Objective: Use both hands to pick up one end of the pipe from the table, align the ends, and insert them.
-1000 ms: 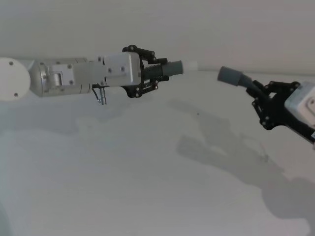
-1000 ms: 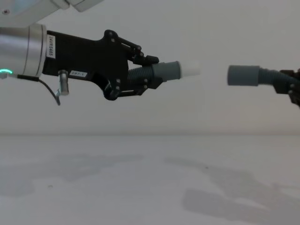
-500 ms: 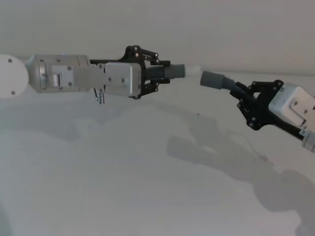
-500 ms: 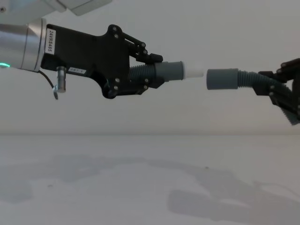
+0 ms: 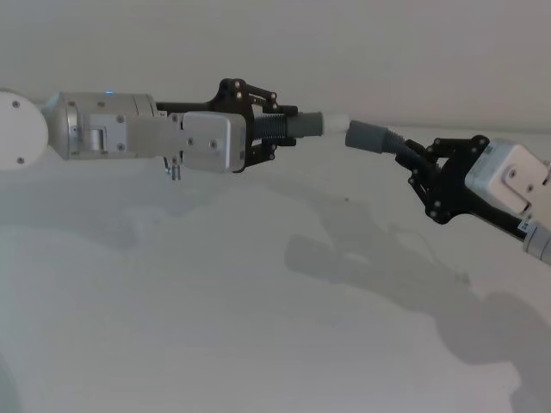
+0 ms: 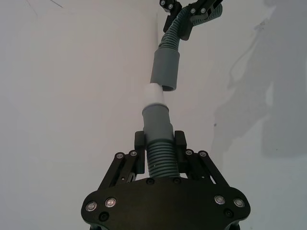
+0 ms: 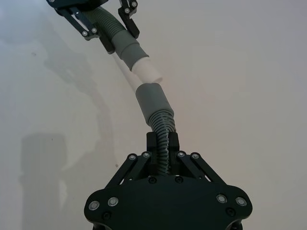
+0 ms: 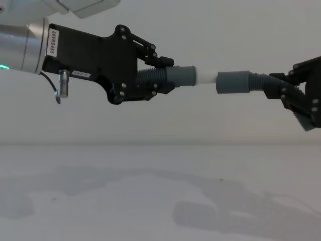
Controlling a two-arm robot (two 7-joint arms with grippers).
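Pipe [image 8: 231, 83], two pieces, left gripper [image 8: 163, 76], right gripper [image 8: 287, 85]

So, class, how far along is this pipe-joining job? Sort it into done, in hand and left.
Done: both pieces are off the table, the shorter piece in the left gripper, the longer piece in the right gripper, jaws shut on the ribbed parts. In hand: the white tip sits at the socket mouth, slightly angled in the right wrist view. Left: straighten and push the tip in.

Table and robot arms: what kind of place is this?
Probably a robot test lab: a plain white table, the left tool gripping one hose, the right tool gripping another hose.
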